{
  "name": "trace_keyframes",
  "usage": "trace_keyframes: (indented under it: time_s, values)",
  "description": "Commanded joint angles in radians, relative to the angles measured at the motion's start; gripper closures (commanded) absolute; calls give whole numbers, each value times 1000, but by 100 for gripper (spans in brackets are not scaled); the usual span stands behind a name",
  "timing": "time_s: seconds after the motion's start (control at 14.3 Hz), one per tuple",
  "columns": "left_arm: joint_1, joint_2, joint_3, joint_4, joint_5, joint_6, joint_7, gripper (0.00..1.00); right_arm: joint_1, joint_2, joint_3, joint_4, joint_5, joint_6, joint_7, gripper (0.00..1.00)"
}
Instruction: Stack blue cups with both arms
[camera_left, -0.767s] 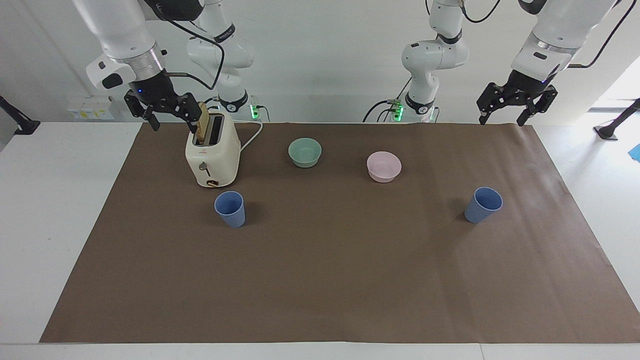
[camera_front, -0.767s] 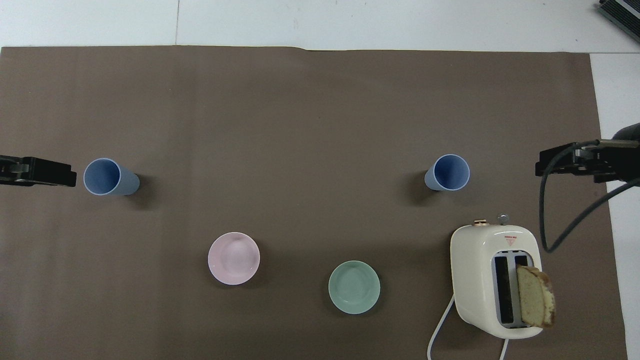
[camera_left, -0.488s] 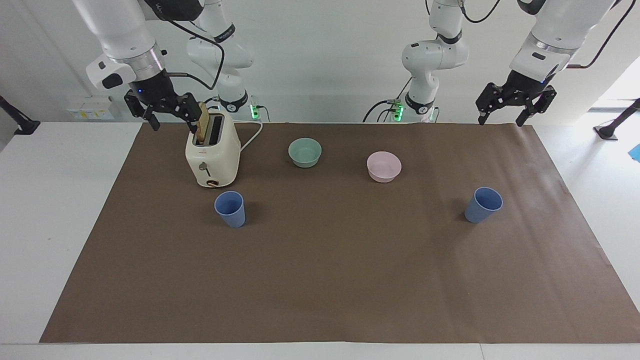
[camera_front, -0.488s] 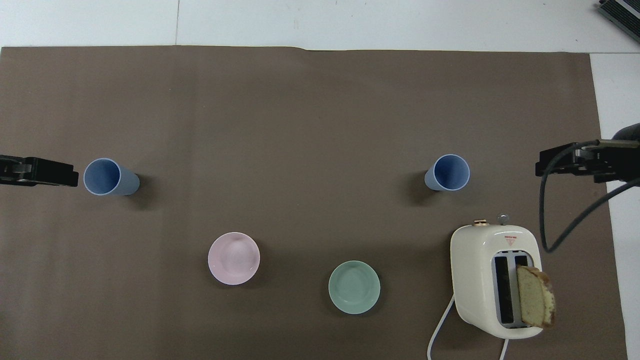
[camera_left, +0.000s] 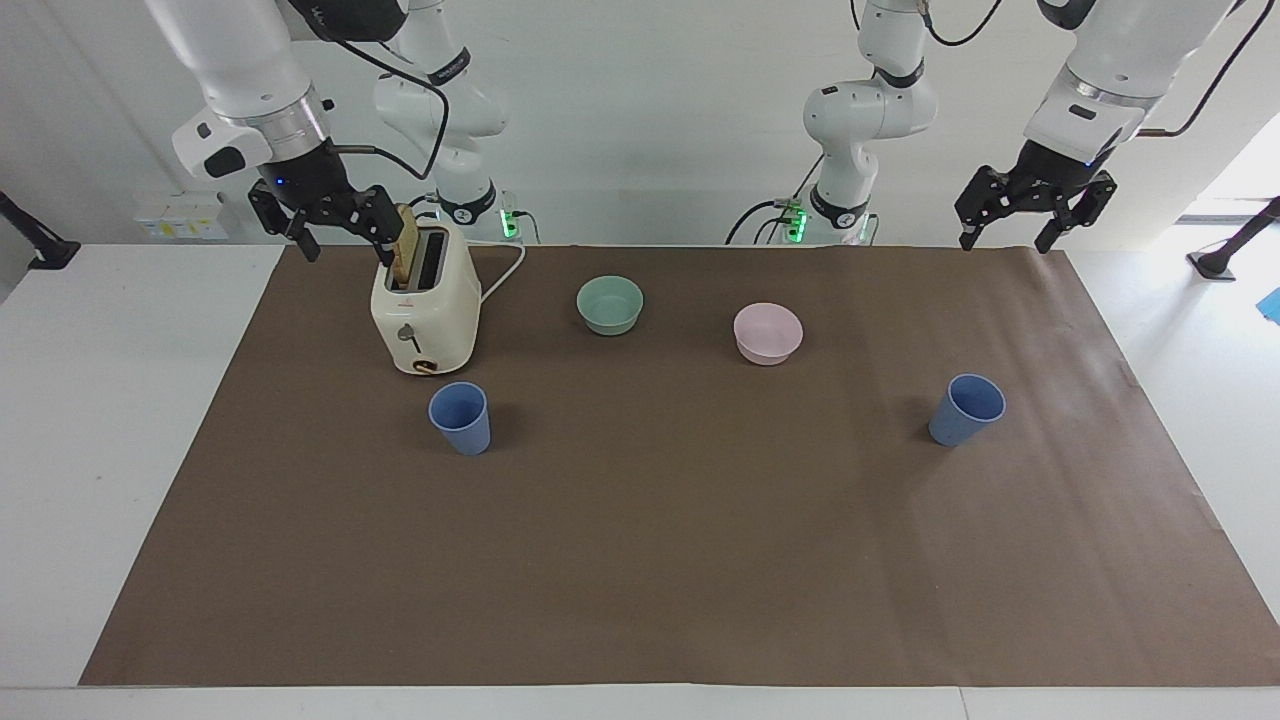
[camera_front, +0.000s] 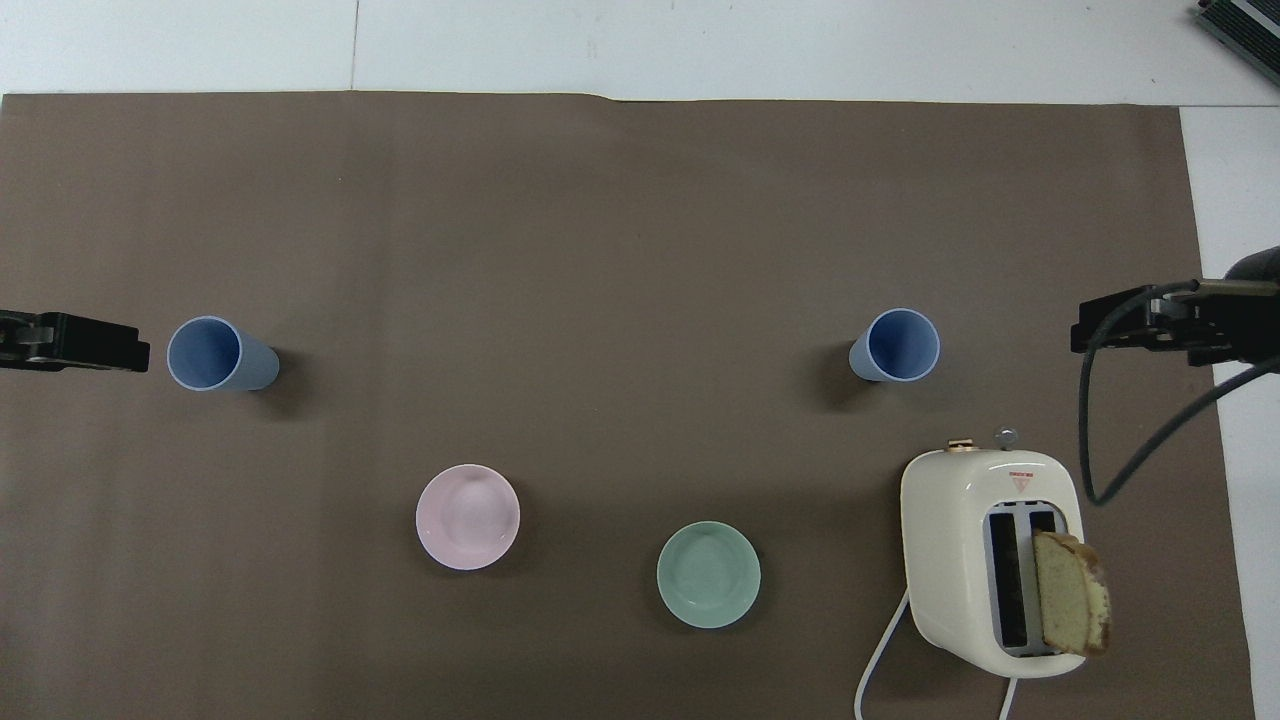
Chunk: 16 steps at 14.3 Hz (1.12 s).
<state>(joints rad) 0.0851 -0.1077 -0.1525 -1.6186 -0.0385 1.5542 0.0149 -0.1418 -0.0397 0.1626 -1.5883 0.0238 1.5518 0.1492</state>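
Two blue cups (camera_left: 461, 418) (camera_left: 967, 409) stand empty (apart); toaster (camera_left: 425, 312) holds bread (camera_left: 403, 258); both pincers (camera_left: 1012, 214) (camera_left: 335, 226) spread.

From the pink bowl (camera_front: 467, 517) in the overhead view, one cup (camera_front: 218, 354) stands at ten o'clock, the green bowl (camera_front: 708, 575) at four, the toaster (camera_front: 990, 560) at three, the other cup (camera_front: 895, 346) at two.

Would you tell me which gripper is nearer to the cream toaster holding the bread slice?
The right. The right gripper hangs high above the table, off the cream toaster's upper right in the overhead view. The left gripper hangs over the brown mat's edge at the left arm's end.
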Motion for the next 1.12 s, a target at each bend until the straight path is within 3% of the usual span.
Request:
trace_keyframes:
  time_s: [0.0,1.05]
  values:
    - [2,-12,2,-15,-3,6,4,0,-12,-9,6,-6,18,7,13,0]
    - [-5,-9,-2,-32,-9,23,2,0,-12,-9,6,-6,18,7,13,0]
